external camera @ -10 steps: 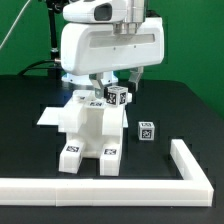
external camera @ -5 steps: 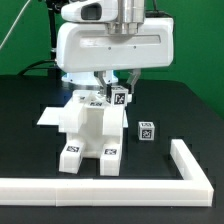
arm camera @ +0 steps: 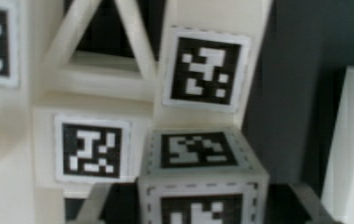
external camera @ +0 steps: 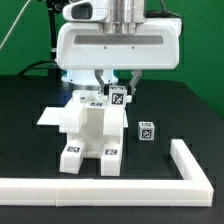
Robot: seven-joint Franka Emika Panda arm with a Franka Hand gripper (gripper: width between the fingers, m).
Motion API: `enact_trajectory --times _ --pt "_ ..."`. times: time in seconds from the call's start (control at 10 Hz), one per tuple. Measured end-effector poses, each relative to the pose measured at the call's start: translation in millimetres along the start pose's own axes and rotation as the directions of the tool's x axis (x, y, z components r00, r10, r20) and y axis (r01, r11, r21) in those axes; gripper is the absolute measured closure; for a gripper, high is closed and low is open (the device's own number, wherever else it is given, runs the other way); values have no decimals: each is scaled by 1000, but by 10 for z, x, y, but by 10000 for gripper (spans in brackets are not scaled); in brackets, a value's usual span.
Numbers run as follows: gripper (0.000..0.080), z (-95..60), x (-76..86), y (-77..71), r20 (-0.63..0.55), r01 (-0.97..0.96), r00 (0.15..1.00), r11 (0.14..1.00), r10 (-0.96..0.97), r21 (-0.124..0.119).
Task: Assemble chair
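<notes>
The chair [external camera: 90, 128], a blocky white assembly bearing square black-and-white tags, was seen standing on the black desk [external camera: 30, 150], towards the middle of the exterior view. Two tags were shown on its low front feet. A short tagged post [external camera: 117, 97] was seen at the top rear of the assembly, on the exterior view's right side of it. Whether this post was fully seated in the chair could not be told.

The large glossy robot arm [external camera: 115, 45] was positioned directly above the chair. The fingers [external camera: 130, 85] were set narrow, one on each side of the tagged post, and appeared to be pressed against it. The post was thus held between them.

A small loose block [external camera: 146, 130] with a tag of its own was seen on the desk, near the chair on the exterior view's right and apart from it. A long white L-shaped rail [external camera: 100, 187] was laid along the front of the desk and turned back at the exterior view's right, well clear of the chair.

In the wrist view, the picture was filled by white faces and several blurred tags, one large tag [arm camera: 206, 72] being seen on an upright white strip. The fingers could not be made out clearly there.
</notes>
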State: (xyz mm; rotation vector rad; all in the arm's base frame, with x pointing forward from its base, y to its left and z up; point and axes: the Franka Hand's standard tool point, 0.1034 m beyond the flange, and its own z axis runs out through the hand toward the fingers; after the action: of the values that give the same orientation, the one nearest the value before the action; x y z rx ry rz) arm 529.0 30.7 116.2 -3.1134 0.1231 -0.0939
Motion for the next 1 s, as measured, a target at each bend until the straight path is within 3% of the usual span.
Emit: enact_trajectory --times 0.3,0.5,0.8,1.0 --pt "515 1 9 8 -5 -254 967 967 254 17" --pt "515 3 8 -5 6 -474 880 880 474 35" --pt "515 2 6 -23 16 -604 797 796 604 41" --pt "515 1 9 -26 32 -730 683 681 730 48"
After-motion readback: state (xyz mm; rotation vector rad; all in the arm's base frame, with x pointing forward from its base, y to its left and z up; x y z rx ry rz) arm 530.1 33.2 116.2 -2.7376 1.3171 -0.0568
